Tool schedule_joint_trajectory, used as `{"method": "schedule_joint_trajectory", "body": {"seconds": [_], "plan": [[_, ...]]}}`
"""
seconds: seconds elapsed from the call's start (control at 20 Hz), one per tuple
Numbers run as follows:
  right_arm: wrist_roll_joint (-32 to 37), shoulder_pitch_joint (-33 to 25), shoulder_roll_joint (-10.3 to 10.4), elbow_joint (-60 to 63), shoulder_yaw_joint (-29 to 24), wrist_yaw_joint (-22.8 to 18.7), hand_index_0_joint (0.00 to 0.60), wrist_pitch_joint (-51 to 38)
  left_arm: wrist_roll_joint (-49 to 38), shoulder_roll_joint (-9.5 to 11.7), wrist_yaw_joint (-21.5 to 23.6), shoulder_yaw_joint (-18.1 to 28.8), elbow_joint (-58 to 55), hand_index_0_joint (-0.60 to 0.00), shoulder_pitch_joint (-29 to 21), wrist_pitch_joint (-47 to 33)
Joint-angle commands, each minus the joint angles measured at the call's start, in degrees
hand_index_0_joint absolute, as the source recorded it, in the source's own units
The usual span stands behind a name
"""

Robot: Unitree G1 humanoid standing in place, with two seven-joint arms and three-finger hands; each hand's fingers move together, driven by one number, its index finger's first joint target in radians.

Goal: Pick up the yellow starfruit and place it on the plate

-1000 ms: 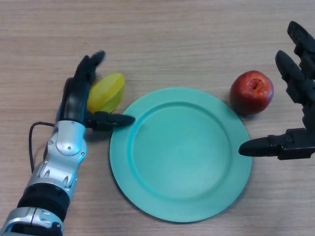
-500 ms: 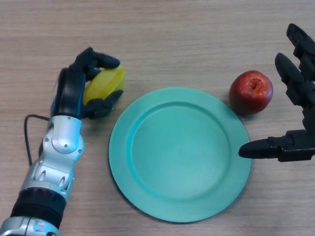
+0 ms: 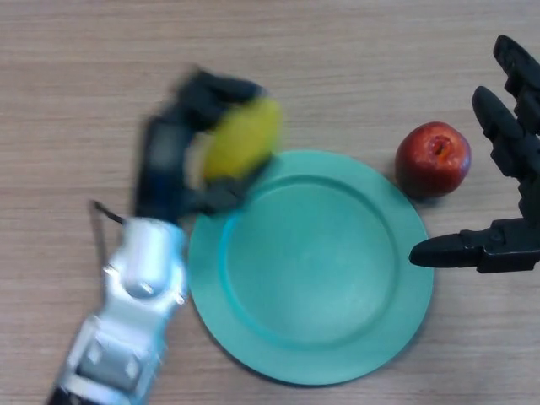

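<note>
1. The left hand (image 3: 181,148) has its fingers and thumb curled around the yellow starfruit (image 3: 239,139), holding it at the upper-left edge of the plate (image 3: 354,337).
2. The starfruit sits in that grip just beyond the plate's rim; its lower right side overlaps the rim as seen from the head view. Whether it touches the plate or is held above it cannot be told from this angle.
3. Dark fingers wrap over the top of the starfruit and the thumb shows beneath it, so only the middle band of the fruit is visible; its ridged shape is hard to make out.
4. The left forearm runs from the hand down toward the lower-left of the plate, passing beside the plate's left rim, and is cut off by the bottom edge of the view.
5. The plate is teal and round, lying flat on the wooden desk (image 3: 337,51). Nothing lies inside it; its inner well is bare.
6. A red apple (image 3: 433,159) rests on the desk just beside the plate's upper-right rim, very close to it; whether the two touch is not clear.
7. The right hand (image 3: 506,169) hangs to the right of the plate, past the apple, with its fingers spread and straight and holding nothing. Its thumb points leftward over the plate's right rim.
8. The right hand is partly cut off by the right edge of the view, so its palm and wrist are not visible.
</note>
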Motion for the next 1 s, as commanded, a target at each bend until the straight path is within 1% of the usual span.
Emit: {"method": "schedule_joint_trajectory", "body": {"seconds": [0.05,0.15,0.3,0.4,0.5,0.6,0.7,0.75,0.8,0.85,0.9,0.95,1.0], "plan": [[2.5,-2.1,-1.5,-2.7,-3.4,0.0,0.0,-5.8,-1.5,0.4,-0.1,-1.0,-5.1,-0.6,-0.1,-1.1],[1.8,-2.7,-1.8,-1.9,-3.2,-0.1,0.0,-6.6,-1.2,0.4,-0.4,-3.1,-5.7,-0.6,0.8,1.1],[1.5,-2.5,-1.6,-1.1,-3.2,-0.1,0.0,-7.7,-1.2,0.4,-1.0,-4.3,-5.7,-0.6,1.8,2.9],[1.6,-2.4,-1.6,-0.9,-3.4,-0.1,0.0,-7.8,1.5,0.4,-3.1,-4.9,-5.1,-0.6,2.3,4.8],[1.8,-2.4,-1.6,-0.6,-3.4,-0.2,0.0,-8.1,0.4,0.4,-4.3,-4.9,-4.8,-0.6,2.1,6.8],[1.6,-2.5,-1.7,-0.3,-3.3,-0.2,0.0,-8.5,1.4,0.4,-6.6,-4.8,-4.7,-0.6,2.2,9.9],[1.5,-2.3,-1.5,0.0,-3.1,-0.1,0.0,-9.2,2.3,0.4,-7.8,-4.4,-4.1,-0.6,1.8,11.1],[1.5,-2.1,-1.5,0.2,-3.0,-0.1,0.0,-9.4,2.4,0.4,-7.9,-4.4,-3.9,-0.55,1.8,11.2],[1.6,-2.1,-1.4,0.1,-3.0,-0.1,0.0,-9.3,2.4,0.4,-7.9,-4.3,-3.9,-0.45,1.9,11.1],[1.7,-2.0,-1.4,0.0,-3.0,-0.1,0.0,-9.1,2.5,0.4,-7.8,-4.2,-3.8,-0.3,1.9,11.1],[1.8,-2.1,-1.4,0.0,-3.0,-0.1,0.0,-9.0,2.6,0.4,-7.7,-4.1,-3.8,-0.2,2.0,11.2],[1.6,-2.2,-1.4,-0.2,-2.8,-0.4,0.0,-8.9,3.5,0.4,-7.8,-3.9,-4.2,-0.05,2.4,12.0],[1.5,-2.1,-1.3,-0.3,-2.7,-0.6,0.0,-8.9,4.1,0.4,-7.9,-3.8,-4.6,0.0,2.8,12.4]]}}
